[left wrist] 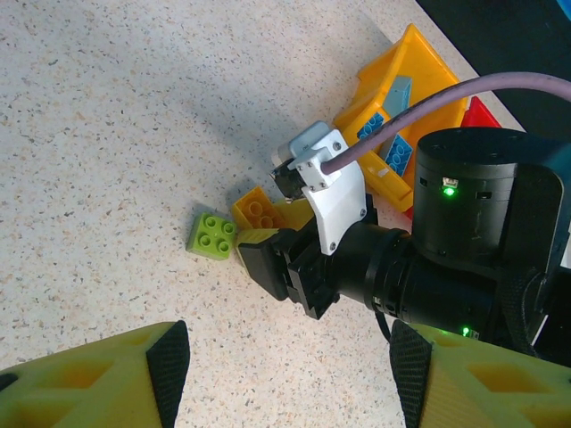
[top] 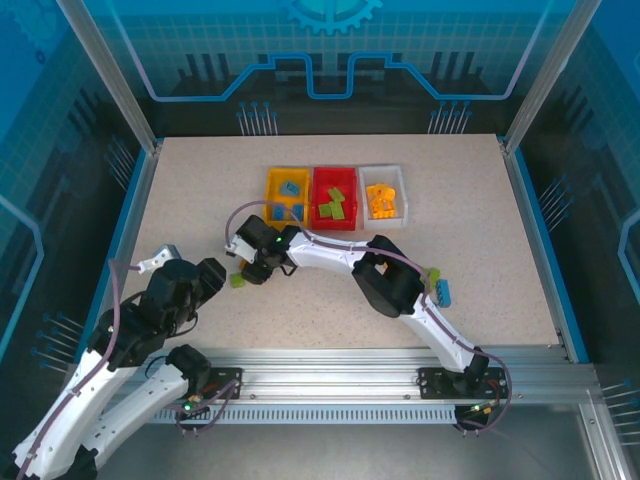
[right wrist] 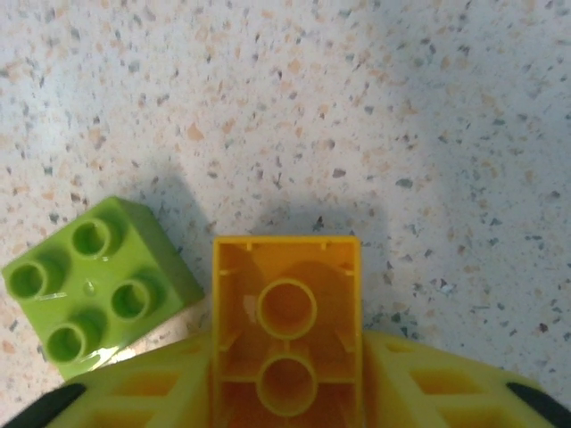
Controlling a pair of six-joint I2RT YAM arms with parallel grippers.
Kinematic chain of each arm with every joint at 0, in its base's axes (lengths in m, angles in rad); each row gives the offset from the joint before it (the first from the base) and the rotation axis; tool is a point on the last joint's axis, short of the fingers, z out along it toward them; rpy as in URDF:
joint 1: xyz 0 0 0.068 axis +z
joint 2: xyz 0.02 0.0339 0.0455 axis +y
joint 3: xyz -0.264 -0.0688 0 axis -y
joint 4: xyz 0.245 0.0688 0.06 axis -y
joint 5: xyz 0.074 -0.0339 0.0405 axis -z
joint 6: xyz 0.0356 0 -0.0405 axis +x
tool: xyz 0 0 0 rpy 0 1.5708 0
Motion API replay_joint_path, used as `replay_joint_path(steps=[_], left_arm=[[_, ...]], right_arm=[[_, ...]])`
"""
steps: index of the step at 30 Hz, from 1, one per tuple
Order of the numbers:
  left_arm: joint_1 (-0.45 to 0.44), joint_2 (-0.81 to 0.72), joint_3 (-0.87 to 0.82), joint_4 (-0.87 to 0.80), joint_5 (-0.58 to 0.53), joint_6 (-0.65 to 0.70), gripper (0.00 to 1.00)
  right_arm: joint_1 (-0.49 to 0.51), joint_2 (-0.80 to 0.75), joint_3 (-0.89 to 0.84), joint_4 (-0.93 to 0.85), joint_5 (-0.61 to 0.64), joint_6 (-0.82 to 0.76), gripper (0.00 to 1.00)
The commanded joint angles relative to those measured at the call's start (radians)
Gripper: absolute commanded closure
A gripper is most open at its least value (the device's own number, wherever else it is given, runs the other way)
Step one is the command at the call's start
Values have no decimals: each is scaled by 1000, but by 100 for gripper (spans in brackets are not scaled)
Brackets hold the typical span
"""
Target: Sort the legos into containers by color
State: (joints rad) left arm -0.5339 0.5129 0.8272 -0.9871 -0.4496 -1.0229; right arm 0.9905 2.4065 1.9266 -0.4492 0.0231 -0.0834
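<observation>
An orange-yellow lego (right wrist: 285,312) lies hollow side up between my right gripper's (right wrist: 285,397) yellow fingers, which press on both of its long sides. A lime green lego (right wrist: 89,285) rests on the table just left of it, studs up. From above, my right gripper (top: 256,272) sits in front of the yellow container (top: 270,190), with the green lego (top: 238,280) beside it. The red container (top: 316,200) holds green legos and the white container (top: 400,176) holds orange ones. My left gripper (left wrist: 290,374) stands open with nothing between its fingers, a short way from the right gripper (left wrist: 260,239).
A green lego (top: 434,273) and a blue lego (top: 444,292) lie on the table by the right arm's elbow. Blue legos lie in the yellow container (left wrist: 419,53). The right arm stretches across the table's middle. Bare table lies at the far left and right.
</observation>
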Motion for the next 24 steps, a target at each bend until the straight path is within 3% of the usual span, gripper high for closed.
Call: replay_joint_path(steps=[1,9,16,20,24], left_arm=[[0,4,-9,15,0,9,34],[2,153,-5,248,214,123,32],[-7,424,59,523,459,170,33],[-66,633,187,600,508,208,33],[-120,809,289,657,508,222,33]], right_arm=[[-3,-127,-86,36,27,37,61],[-95,-504,-388,121,93,160,65],[-366,-789,-628,77,125,358,67],[-536,-810,-634,18,118,428,67],[-647,-686,-494,-85,98,463,66]])
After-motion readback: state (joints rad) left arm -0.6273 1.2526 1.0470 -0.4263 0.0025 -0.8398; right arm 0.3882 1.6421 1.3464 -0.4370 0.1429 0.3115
